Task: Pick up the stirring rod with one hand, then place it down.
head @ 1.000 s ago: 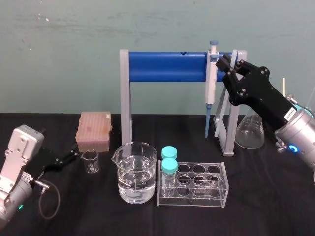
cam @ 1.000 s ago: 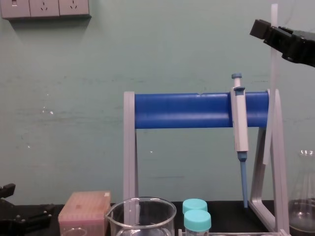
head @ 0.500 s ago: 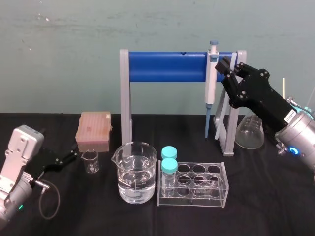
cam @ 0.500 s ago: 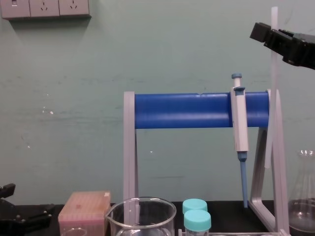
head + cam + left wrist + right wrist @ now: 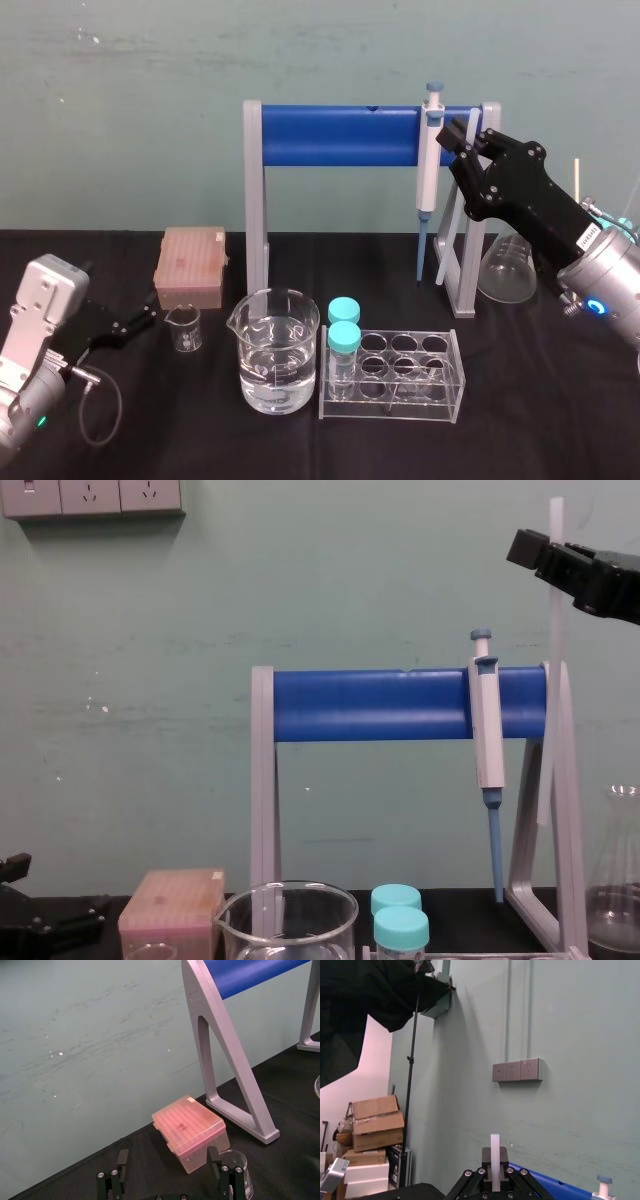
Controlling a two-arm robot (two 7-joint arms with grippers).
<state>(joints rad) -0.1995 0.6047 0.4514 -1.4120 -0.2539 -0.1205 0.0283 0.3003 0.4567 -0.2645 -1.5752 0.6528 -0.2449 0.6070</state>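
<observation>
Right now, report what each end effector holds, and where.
Right end effector holds the rod near its top end, rod hanging roughly upright. Left end effector, parked low, holds nothing.

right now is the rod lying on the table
No, the right gripper has its jaws shut on the rod, holding it upright in the air beside the rack.

A scuffed teal wall (image 5: 150, 680) stood at my twelve o'clock, sockets (image 5: 92, 497) high at eleven; my desk (image 5: 560, 400) lay black below.
</observation>
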